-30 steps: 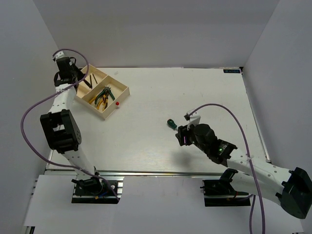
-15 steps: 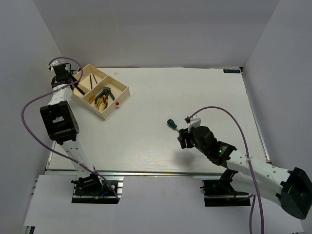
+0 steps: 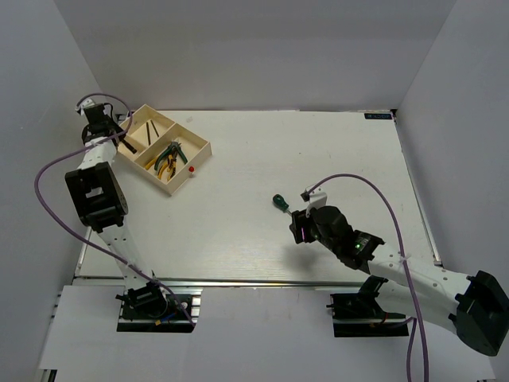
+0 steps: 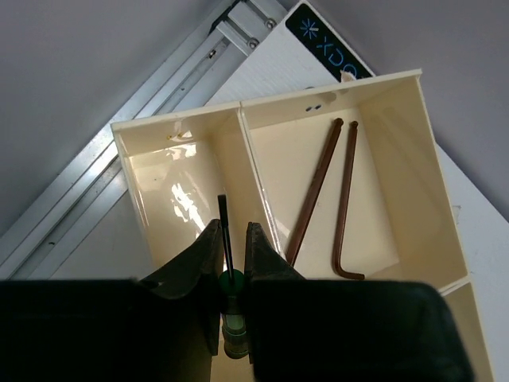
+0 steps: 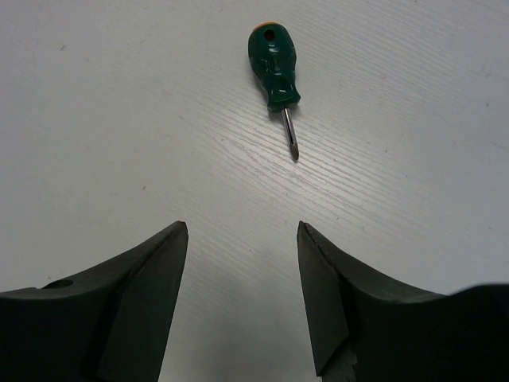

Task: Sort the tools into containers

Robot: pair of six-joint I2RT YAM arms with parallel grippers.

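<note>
The cream tray (image 3: 200,143) sits at the far left of the table. Its long right-hand compartment holds the pliers (image 3: 167,157) with orange and green handles. My left gripper (image 3: 114,134) hovers over the tray's far-left end. In the left wrist view it (image 4: 231,231) is shut on a thin green-handled screwdriver (image 4: 232,285), with the shaft pointing into an end compartment of the tray (image 4: 127,183). Two dark hex keys (image 4: 330,195) lie in the compartment beside it. My right gripper (image 3: 298,225) (image 5: 242,231) is open and empty, just short of a stubby green screwdriver (image 5: 274,68) (image 3: 278,200) lying on the table.
A tiny red knob (image 3: 192,169) lies on the table against the tray's near side. An aluminium rail (image 4: 119,143) runs along the table edge left of the tray. White walls enclose the table on three sides.
My left gripper has swung further left and down over the tray's end compartment with the thin screwdriver in it. The right gripper has drawn back slightly from the stubby screwdriver.
</note>
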